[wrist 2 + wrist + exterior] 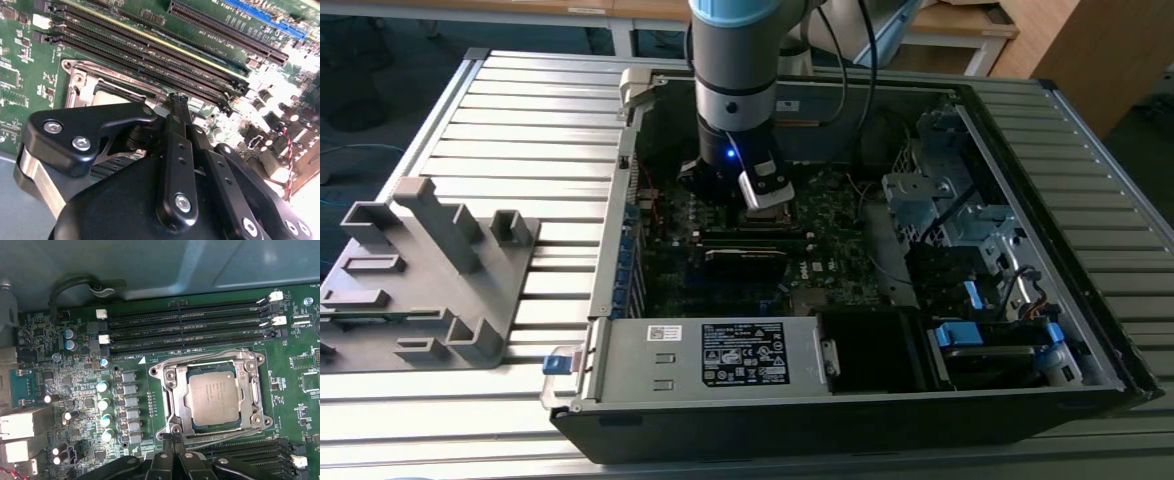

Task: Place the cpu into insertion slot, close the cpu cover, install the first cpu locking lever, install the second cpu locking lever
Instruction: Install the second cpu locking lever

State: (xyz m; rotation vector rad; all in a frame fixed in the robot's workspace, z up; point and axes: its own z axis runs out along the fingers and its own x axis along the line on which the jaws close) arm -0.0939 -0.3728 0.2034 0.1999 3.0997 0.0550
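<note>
In the first wrist view the cpu (215,397), silvery-brown, lies flat in the insertion slot (195,426) on the green board. The cpu cover (252,390), a silvery frame, is down around it. Thin lever rods (200,360) run along two sides of the socket; I cannot tell whether they are latched. My gripper (172,436) is shut, its black fingertips together at one corner of the socket with nothing visible between them. The second wrist view shows the gripper (180,100) tip beside the cpu cover (82,82). In the exterior view the gripper (761,195) reaches down into the open computer case.
Long black memory slots (185,325) lie on one side of the socket, and more (240,450) on the other. Capacitors (102,402) and ports stand nearby. The case walls (1067,250), a labelled grey box (720,355) and a grey fixture (427,280) on the slatted table surround the work.
</note>
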